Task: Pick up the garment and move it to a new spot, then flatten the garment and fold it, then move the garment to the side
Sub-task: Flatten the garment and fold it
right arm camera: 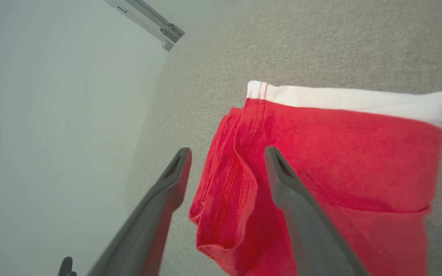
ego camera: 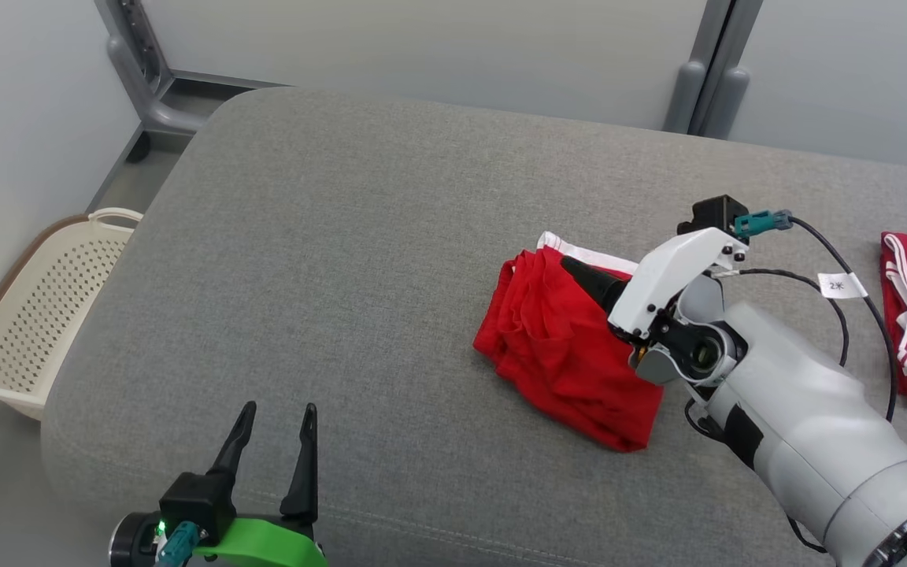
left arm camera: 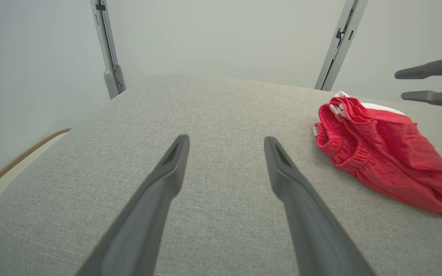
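Garment directly beneath right claw, jaws apart, gripping nothing (left claw, likewise spread, well off).

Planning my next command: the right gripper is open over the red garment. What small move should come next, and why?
Probably move the right gripper sideways to the right, off the red garment to beside its right edge. Its jaws stand open with nothing held, and the fingers hang over a loose folded edge lying on the grey cushion, so a sideways motion would take them off it.
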Motion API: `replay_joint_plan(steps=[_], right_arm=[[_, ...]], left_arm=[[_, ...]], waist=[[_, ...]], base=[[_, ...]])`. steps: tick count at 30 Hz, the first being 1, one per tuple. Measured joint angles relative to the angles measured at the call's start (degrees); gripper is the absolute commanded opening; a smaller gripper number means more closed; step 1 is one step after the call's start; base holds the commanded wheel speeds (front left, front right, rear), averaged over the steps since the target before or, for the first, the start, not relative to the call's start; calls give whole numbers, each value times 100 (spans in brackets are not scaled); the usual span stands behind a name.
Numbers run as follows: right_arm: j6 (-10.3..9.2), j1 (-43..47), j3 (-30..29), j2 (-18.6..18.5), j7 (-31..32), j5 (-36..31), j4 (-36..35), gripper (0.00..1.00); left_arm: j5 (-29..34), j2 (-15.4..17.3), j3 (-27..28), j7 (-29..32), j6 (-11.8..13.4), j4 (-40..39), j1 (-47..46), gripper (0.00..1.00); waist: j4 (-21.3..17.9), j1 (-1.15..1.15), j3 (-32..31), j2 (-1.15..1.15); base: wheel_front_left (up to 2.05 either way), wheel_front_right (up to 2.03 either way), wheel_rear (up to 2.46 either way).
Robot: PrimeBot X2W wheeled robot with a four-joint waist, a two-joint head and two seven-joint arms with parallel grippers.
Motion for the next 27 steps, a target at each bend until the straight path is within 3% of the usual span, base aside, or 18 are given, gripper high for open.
replay_joint_plan(steps=[8, 15, 22, 27], right_arm=[[0, 500, 205, -789, -1170, -454, -1300, 100], [0, 753, 708, -1393, -2202, -1382, -1705, 100], [0, 1020, 842, -1419, -2495, -1760, -1522, 100], [1, 1079, 911, -1207, -2561, -2036, -1418, 100]], left_arm=[[131, -1, 158, 0, -38, -77, 34, 100], [222, -1, 270, 0, -76, -163, 38, 100], [278, -1, 333, 0, -81, -247, 40, 100], [303, -2, 330, 0, -81, -270, 40, 100]], waist=[[-219, 0, -35, 0], [-388, 0, -11, 0], [-488, 0, 33, 0], [-512, 0, 61, 0]], base=[[0, 0, 0], [0, 0, 0], [0, 0, 0], [0, 0, 0]])
